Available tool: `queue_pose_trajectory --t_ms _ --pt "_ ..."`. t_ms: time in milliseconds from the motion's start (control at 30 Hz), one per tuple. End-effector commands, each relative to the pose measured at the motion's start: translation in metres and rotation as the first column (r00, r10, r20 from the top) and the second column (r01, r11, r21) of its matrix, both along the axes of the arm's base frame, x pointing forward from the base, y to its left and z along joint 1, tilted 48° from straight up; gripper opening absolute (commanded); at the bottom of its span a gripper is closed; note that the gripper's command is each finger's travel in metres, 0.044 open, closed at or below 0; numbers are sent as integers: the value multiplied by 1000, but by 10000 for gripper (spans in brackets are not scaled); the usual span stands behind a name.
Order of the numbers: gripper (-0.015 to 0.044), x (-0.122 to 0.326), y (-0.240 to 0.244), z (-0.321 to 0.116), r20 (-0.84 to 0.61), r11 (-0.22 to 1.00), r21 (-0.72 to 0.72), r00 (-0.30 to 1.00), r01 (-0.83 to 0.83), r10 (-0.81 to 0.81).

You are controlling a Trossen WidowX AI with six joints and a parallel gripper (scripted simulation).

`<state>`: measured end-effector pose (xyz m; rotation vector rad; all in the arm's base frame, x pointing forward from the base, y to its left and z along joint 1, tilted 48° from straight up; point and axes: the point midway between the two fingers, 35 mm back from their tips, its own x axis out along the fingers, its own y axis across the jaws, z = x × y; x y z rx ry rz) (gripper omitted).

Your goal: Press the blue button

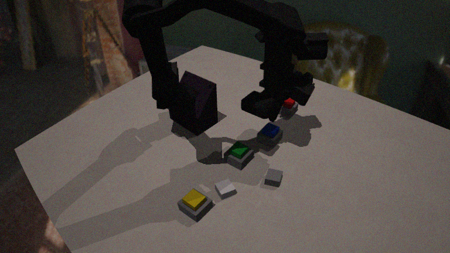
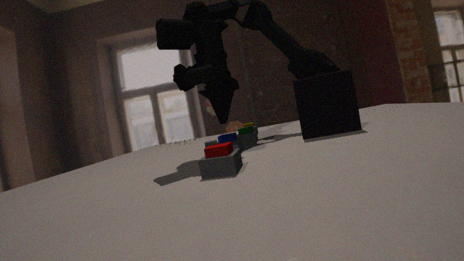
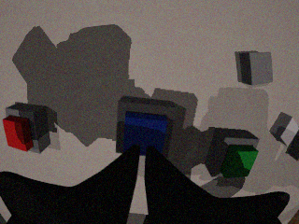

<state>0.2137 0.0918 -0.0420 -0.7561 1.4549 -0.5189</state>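
The blue button [image 1: 270, 130] [image 2: 227, 138] [image 3: 145, 133] sits in a dark grey housing between the red and green buttons, its cap standing raised. My gripper [image 1: 272, 119] [image 2: 223, 122] [image 3: 142, 151] is shut, with its two fingertips nearly together and nothing between them. It points down and hangs a little above the blue button; a gap shows between tips and cap in the top and exterior views. In the wrist view the tips overlap the near edge of the blue cap.
The red button [image 1: 289, 103] [image 2: 218, 150] [image 3: 18, 133] and green button [image 1: 239, 150] [image 2: 245, 130] [image 3: 239, 161] flank the blue one. The yellow button [image 1: 194, 199] [image 2: 248, 125] stands farther along. A white block [image 1: 225, 188] and a grey block [image 1: 273, 177] [image 3: 261, 68] lie near the green button.
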Motion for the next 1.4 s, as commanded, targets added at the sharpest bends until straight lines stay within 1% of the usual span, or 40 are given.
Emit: queue_pose_trajectory --t_ms 0,500,1267,1367 --pt "20 -1 -7 -5 -7 1000 -8 1000 -5 5" --pt "20 0 -23 -20 -6 1000 -9 1000 -5 5" --pt "20 0 -24 -20 -6 1000 -9 1000 -5 5" --pt "20 0 -6 -5 -4 1000 -5 1000 -5 5"
